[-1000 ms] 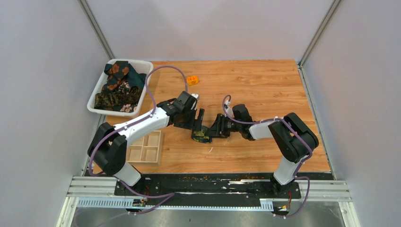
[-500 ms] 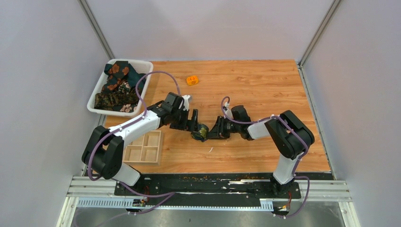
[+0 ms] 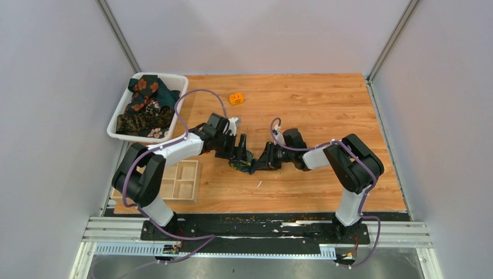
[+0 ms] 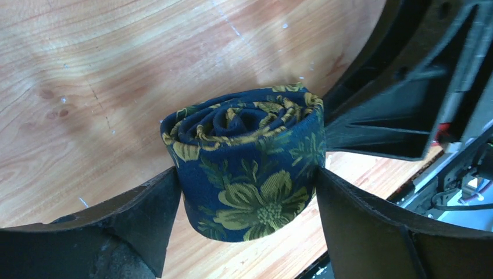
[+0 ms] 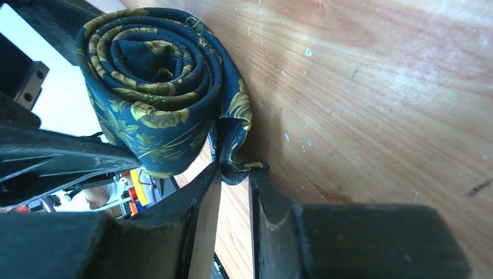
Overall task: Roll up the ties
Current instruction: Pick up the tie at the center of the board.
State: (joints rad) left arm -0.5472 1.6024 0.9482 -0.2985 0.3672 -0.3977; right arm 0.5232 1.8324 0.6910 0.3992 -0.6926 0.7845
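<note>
We see the navy fabric necktie with yellow-green flowers (image 4: pixel 250 174) wound into a tight coil. It stands on end on the pale wooden tabletop (image 4: pixel 87 87), mid-table between the two arms. The left gripper (image 4: pixel 247 200) spreads its black jaws wide around the coil, and they appear to press on both its sides. The right gripper (image 5: pixel 235 180) keeps its jaws narrow, nipping the coil's loose tail end. The other dark floral ties (image 3: pixel 144 107) lie heaped in the white plastic bin (image 3: pixel 122 106) at far left.
</note>
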